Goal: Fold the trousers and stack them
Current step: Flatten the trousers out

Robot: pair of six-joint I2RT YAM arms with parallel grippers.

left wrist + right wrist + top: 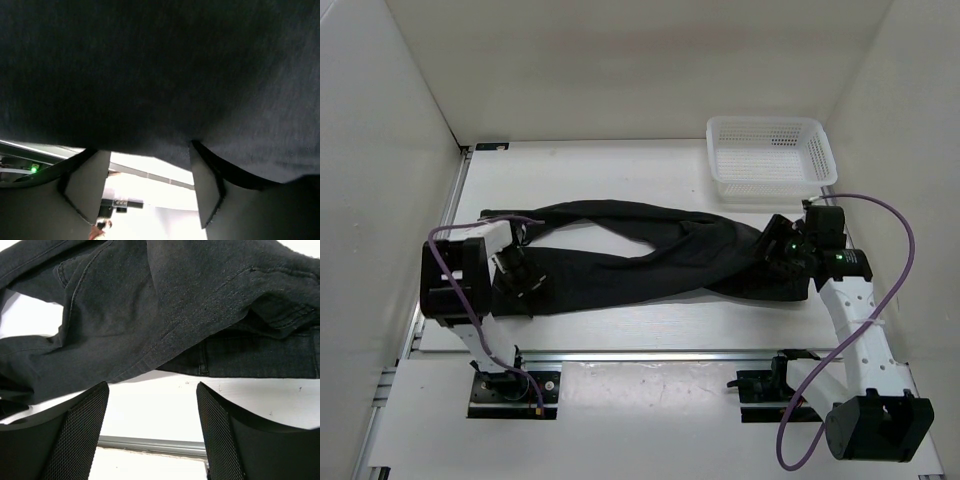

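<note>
Right gripper [151, 389] is wide open, parked just short of the right end of the black trousers [610, 275]. Left gripper [145, 154] has its jaws spread too, cloth right at its fingertips. Trousers lie twisted across the middle of the table [600, 170], with the white basket [770, 160] in the far right corner.

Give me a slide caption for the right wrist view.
Open right pincer hovers over the white table, just short of the crumpled black trousers.

Bright, even light overhead, while the left wrist view is dim and blurred against the trousers [160, 65].
</note>
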